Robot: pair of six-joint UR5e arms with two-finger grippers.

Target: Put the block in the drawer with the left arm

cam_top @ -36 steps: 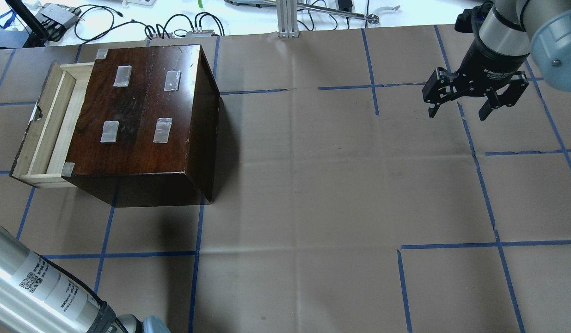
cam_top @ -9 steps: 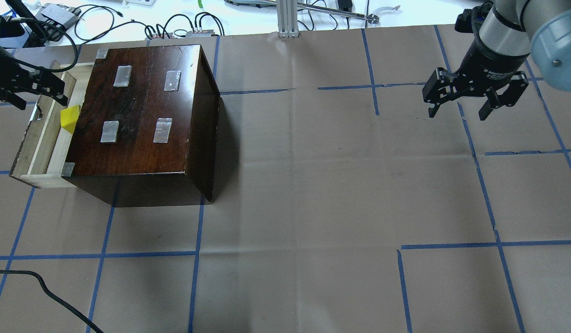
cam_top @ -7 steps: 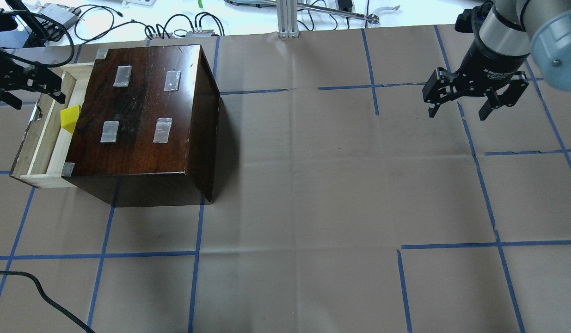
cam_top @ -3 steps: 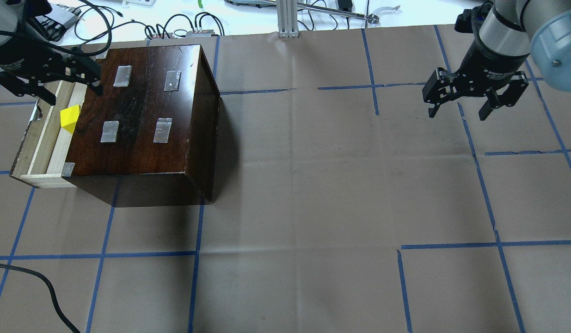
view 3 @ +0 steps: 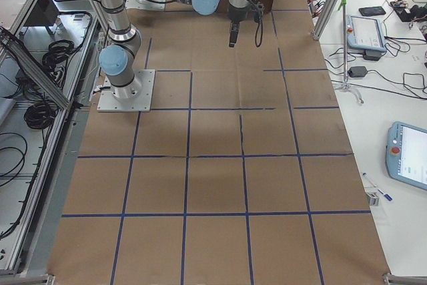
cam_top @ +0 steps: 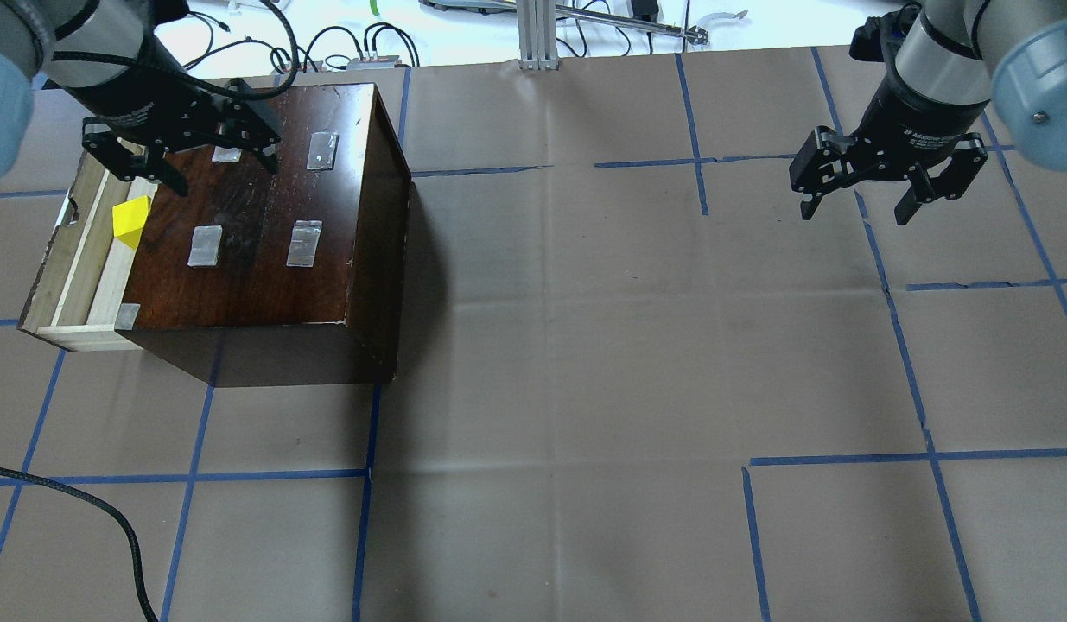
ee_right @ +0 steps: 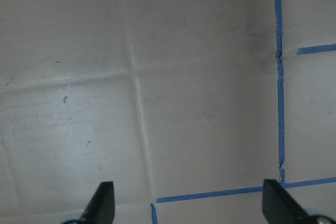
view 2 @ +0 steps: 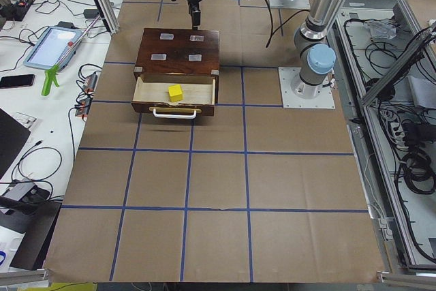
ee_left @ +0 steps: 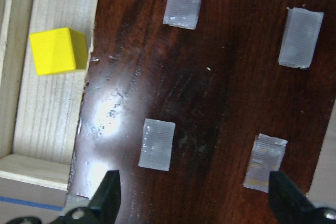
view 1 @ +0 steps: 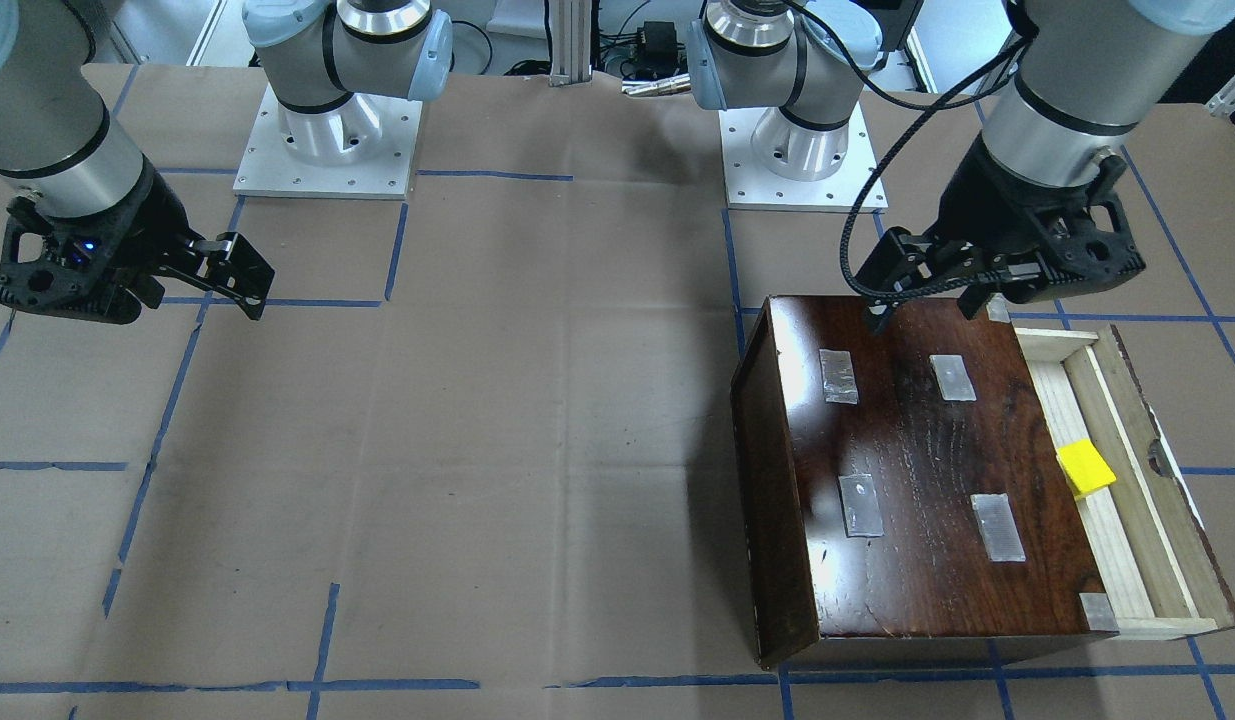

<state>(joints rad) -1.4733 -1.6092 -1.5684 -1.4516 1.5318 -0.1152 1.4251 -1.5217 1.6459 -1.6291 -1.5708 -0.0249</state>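
The yellow block (cam_top: 130, 221) lies in the open drawer (cam_top: 82, 259) of pale wood, up against the edge of the dark-brown box (cam_top: 257, 233). It also shows in the front view (view 1: 1085, 468) and the left wrist view (ee_left: 58, 51). My left gripper (cam_top: 225, 177) is open and empty, hovering over the box top near its far edge, to the right of the block. In the left wrist view its fingertips (ee_left: 107, 192) frame the box top. My right gripper (cam_top: 854, 214) is open and empty over bare paper at the far right.
The box top carries several grey tape patches (cam_top: 205, 245). A black cable (cam_top: 110, 518) loops over the table's near left. Brown paper with blue tape lines (cam_top: 896, 345) covers the table. Cables and gear lie beyond the far edge (cam_top: 326, 43).
My left gripper has moved right, from beside the drawer's outer end to above the box top, open and empty. The block stays in the drawer. The right arm has not moved.
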